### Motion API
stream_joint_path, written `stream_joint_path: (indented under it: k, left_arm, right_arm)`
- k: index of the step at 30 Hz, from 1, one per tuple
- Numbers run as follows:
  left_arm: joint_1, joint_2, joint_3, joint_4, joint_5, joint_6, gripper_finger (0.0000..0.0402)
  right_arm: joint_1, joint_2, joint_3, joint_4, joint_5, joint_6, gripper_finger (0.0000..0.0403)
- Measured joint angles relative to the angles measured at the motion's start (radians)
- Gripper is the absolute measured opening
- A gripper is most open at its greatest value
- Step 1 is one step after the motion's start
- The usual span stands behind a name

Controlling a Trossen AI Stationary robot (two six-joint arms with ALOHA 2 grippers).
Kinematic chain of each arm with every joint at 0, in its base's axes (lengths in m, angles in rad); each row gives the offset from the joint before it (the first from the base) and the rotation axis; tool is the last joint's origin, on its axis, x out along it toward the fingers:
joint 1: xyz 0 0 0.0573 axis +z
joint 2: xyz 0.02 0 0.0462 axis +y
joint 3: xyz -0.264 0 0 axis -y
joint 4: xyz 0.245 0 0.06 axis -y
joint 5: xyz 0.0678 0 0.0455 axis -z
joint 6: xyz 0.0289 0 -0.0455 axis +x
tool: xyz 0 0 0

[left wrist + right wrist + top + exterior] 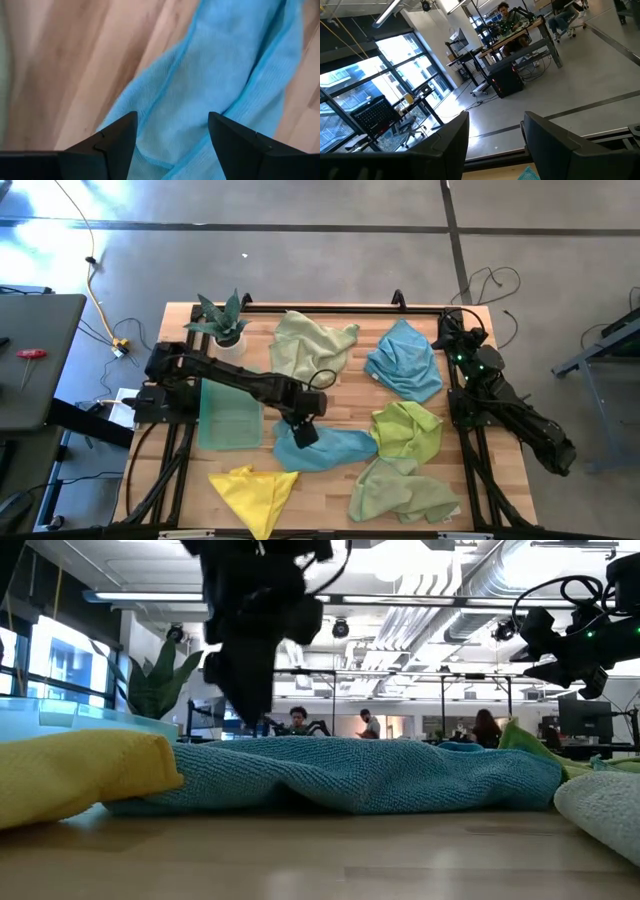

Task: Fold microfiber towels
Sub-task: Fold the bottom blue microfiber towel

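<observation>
On the wooden counter (330, 490), in an open workshop with desks beyond, the blue towel (335, 448) lies directly beneath the left end effector (304, 430), fingers apart.

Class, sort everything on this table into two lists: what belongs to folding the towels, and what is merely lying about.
Belongs to the job:
blue towel, under the open left gripper
second blue towel
pale green towels
lime towel
yellow towel
translucent teal bin

Lying about:
potted plant

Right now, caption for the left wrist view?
Open left gripper poised above a crumpled blue microfiber towel on the wooden table.
</observation>
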Motion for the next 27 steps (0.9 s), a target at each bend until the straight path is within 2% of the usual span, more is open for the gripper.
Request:
stream_joint_path:
  k: [7, 11, 18, 27]
  left_arm:
    - [0.046, 0.000, -0.102, 0.112, 0.079, 0.075, 0.0235]
    - [0.060, 0.000, -0.117, 0.138, 0.175, 0.097, 0.0235]
    - [0.055, 0.014, -0.169, 0.247, 0.184, 0.100, 0.0235]
    - [0.041, 0.020, -0.170, 0.258, 0.296, 0.070, 0.0229]
  right_arm:
    - [0.000, 0.000, 0.000, 0.000, 0.000, 0.000, 0.0181]
    - [0.000, 0.000, 0.000, 0.000, 0.000, 0.000, 0.0181]
    - [0.000, 0.000, 0.000, 0.000, 0.000, 0.000, 0.0181]
    - [0.000, 0.002, 0.000, 0.000, 0.000, 0.000, 0.0181]
